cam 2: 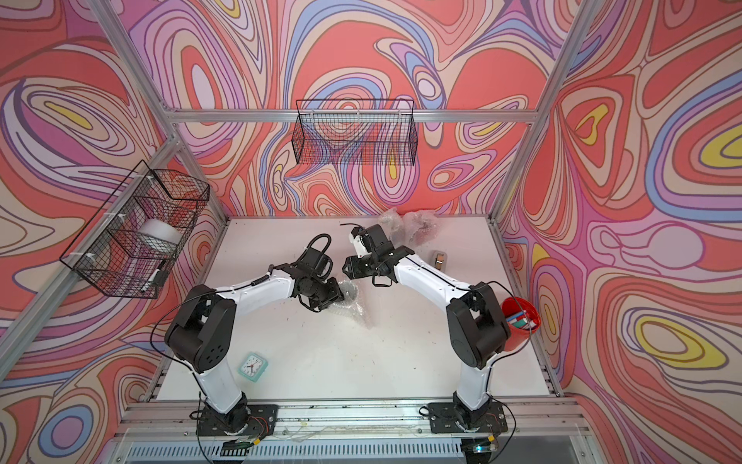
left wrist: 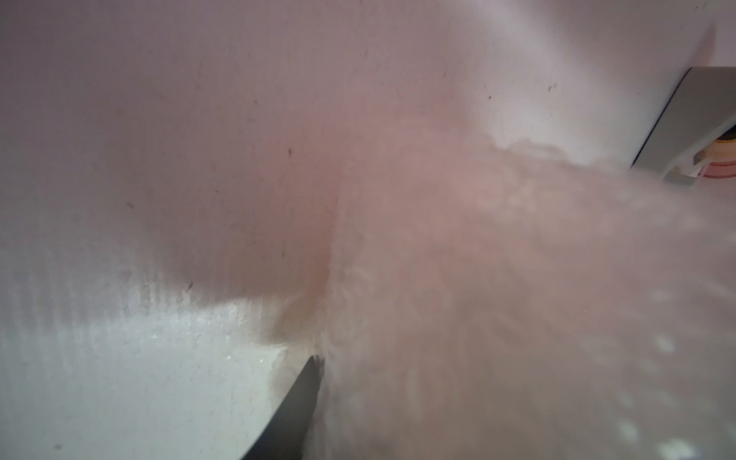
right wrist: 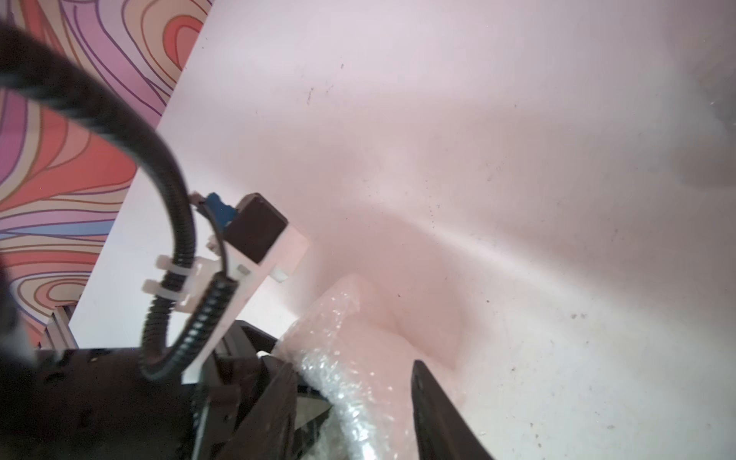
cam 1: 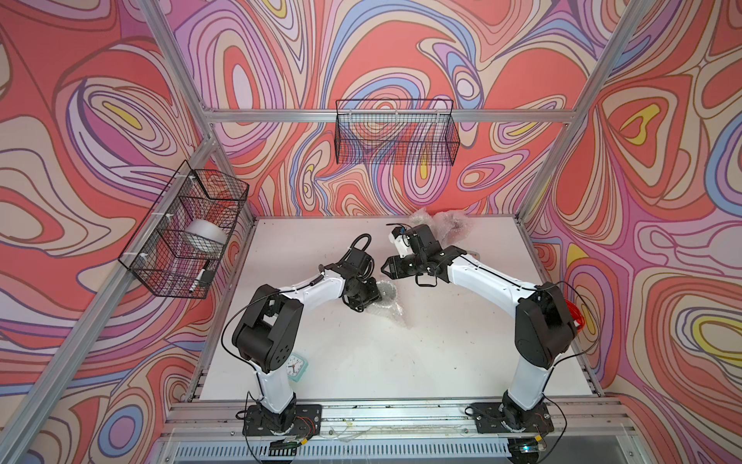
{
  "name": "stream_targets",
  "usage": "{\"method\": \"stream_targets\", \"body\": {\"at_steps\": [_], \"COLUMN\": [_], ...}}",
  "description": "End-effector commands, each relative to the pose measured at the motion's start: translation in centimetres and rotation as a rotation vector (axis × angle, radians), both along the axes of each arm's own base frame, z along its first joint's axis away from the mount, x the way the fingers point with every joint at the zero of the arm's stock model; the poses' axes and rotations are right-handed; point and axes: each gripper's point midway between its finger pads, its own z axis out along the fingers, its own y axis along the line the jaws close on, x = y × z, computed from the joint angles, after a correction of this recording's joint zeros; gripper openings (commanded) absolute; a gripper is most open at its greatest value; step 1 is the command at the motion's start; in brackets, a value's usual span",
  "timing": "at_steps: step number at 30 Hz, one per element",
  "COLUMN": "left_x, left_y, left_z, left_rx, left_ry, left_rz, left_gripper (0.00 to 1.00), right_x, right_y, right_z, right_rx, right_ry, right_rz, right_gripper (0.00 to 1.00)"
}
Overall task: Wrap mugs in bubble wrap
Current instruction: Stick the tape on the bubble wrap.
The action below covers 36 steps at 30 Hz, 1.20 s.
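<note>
Swirling walls (cam 1: pixel 361 48) on three sides: coral, lilac, blue and yellow bands with dark outlines. Silver aluminium frame (cam 1: pixel 281 116) running along them. Long wire basket (cam 1: pixel 395 132) hanging from the back rail, partitioned wire basket (cam 1: pixel 184 233) on the left rail. Scuffed white tabletop (cam 1: pixel 401 353) below, softly and evenly lit.

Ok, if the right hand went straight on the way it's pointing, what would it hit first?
Most likely the bubble wrap: the right hand has it between its open fingers, with the white table just beyond. Depth is hard to judge.
</note>
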Motion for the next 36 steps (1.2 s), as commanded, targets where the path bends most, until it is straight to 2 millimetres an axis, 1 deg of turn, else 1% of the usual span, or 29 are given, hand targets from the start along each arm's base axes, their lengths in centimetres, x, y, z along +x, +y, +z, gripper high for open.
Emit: {"method": "stream_targets", "body": {"at_steps": [1,3,8,11,13,15,18,21,23,28,30,32,34,36], "left_x": [0.0,0.0,0.1,0.0,0.1,0.0,0.0,-0.2,-0.2,-0.2,-0.2,-0.2,-0.2,-0.2], "left_y": [-0.6,-0.7,-0.7,-0.7,-0.8,-0.7,-0.7,-0.6,-0.6,-0.7,-0.7,-0.7,-0.7,-0.7], "left_z": [-0.4,-0.4,-0.4,-0.5,-0.6,-0.7,-0.7,-0.8,-0.9,-1.1,-1.0,-1.1,-1.1,-1.1], "left_rx": [-0.011,-0.009,-0.011,-0.011,-0.011,-0.01,-0.009,-0.009,-0.007,-0.01,-0.011,-0.01,-0.01,-0.009], "left_ry": [0.012,0.014,0.015,0.021,0.022,0.024,0.025,0.028,0.03,0.034,0.031,0.032,0.034,0.034], "left_rz": [-0.028,-0.03,-0.028,-0.027,-0.028,-0.027,-0.026,-0.024,-0.025,-0.025,-0.027,-0.028,-0.03,-0.028], "left_gripper": [0.41,0.41,0.41,0.41,0.41,0.41,0.41,0.41,0.41,0.41,0.41,0.41,0.41,0.41], "right_x": [-0.4,-0.9,-1.8,-2.2,-2.6,-2.7,-2.2,-1.5,-1.0,-0.3,-0.3,-0.5,-0.5,-0.5], "right_y": [0.4,0.6,0.8,0.9,1.0,0.7,-0.3,-0.8,-1.0,-1.2,-1.2,-1.2,-1.3,-1.3], "right_z": [-0.5,-0.9,-2.0,-2.2,-2.3,-2.9,-4.3,-5.1,-5.1,-5.0,-5.0,-4.5,-3.4,-1.6], "right_rx": [-0.002,-0.007,-0.02,-0.017,-0.014,-0.036,-0.108,-0.149,-0.153,-0.136,-0.134,-0.125,-0.103,-0.062], "right_ry": [0.015,0.024,0.032,0.034,0.038,0.045,0.044,0.041,0.039,0.042,0.046,0.042,0.017,-0.018], "right_rz": [0.106,0.148,0.223,0.249,0.271,0.279,0.246,0.217,0.193,0.137,0.13,0.126,0.12,0.111], "right_gripper": [0.47,0.48,0.61,0.63,0.63,0.62,0.57,0.54,0.52,0.42,0.41,0.42,0.48,0.53]}}
